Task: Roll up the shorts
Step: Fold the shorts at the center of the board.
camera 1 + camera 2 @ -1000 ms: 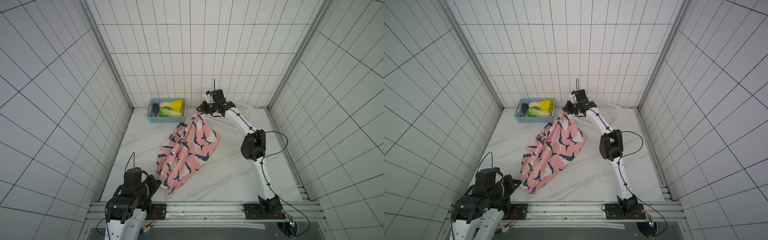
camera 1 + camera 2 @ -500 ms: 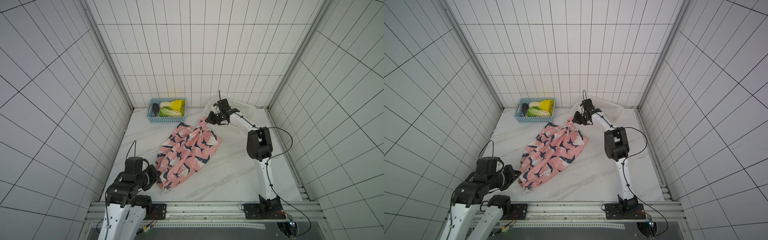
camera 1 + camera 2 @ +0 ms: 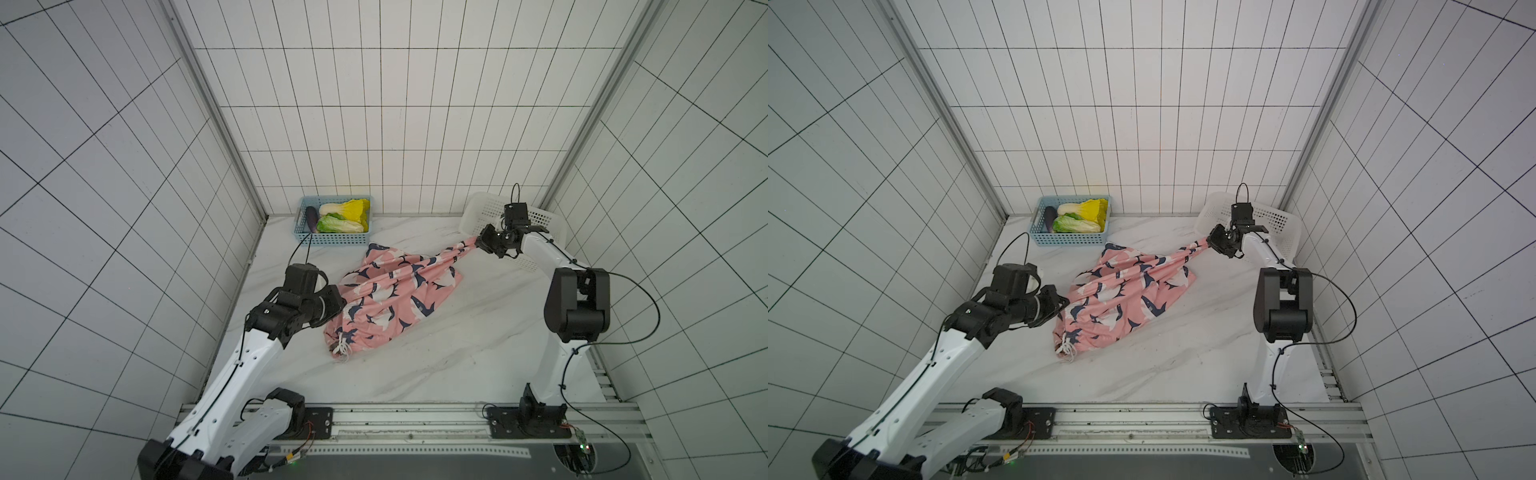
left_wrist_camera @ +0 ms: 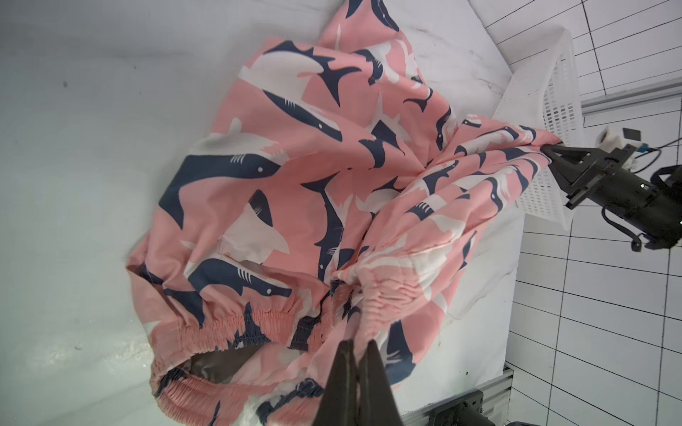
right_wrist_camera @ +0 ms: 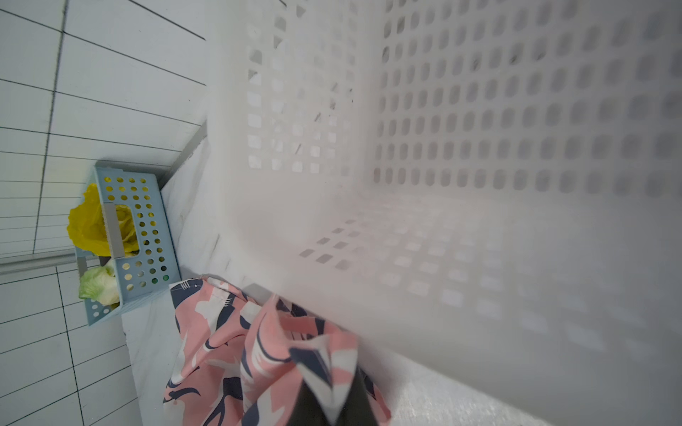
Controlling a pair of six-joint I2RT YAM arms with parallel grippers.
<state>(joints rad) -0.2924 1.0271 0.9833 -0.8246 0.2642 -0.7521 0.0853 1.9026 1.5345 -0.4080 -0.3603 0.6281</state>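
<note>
**Top views.** The shorts (image 3: pixel 390 299) lie crumpled mid-table (image 3: pixel 436 370), pulled on a diagonal from near the left edge toward the far right corner. The left end effector (image 3: pixel 340 300) is closed on fabric at the left side of the heap. The right end effector (image 3: pixel 478 243) is closed on a bunched corner drawn into a taut tail, just in front of the white basket (image 3: pixel 550 222) in the far right corner. The drawstring (image 3: pixel 342 348) trails off the near end of the heap. The blue basket (image 3: pixel 332 240) of vegetables (image 3: pixel 340 222) stands at the far edge, just beyond the shorts. Whether they touch, I cannot tell.

**Left wrist.** Fingers (image 4: pixel 343 376) are pinched shut on the gathered waistband (image 4: pixel 391 298), with the waist opening gaping beside them.

**Right wrist.** Fingers (image 5: pixel 310 409) are clamped on a folded tip of hem (image 5: pixel 324 354). The blurred white basket wall fills most of the frame.

**Progress.** No roll has begun. The garment is bunched, not flat, so I judge this a spreading step. Flattening, any folding and the whole roll are left.

**Hidden.**
- The 2nd leg is buried in folds.
- The right fingers are cut off at the frame edge.
- Both grip points look small in both top views.
</note>
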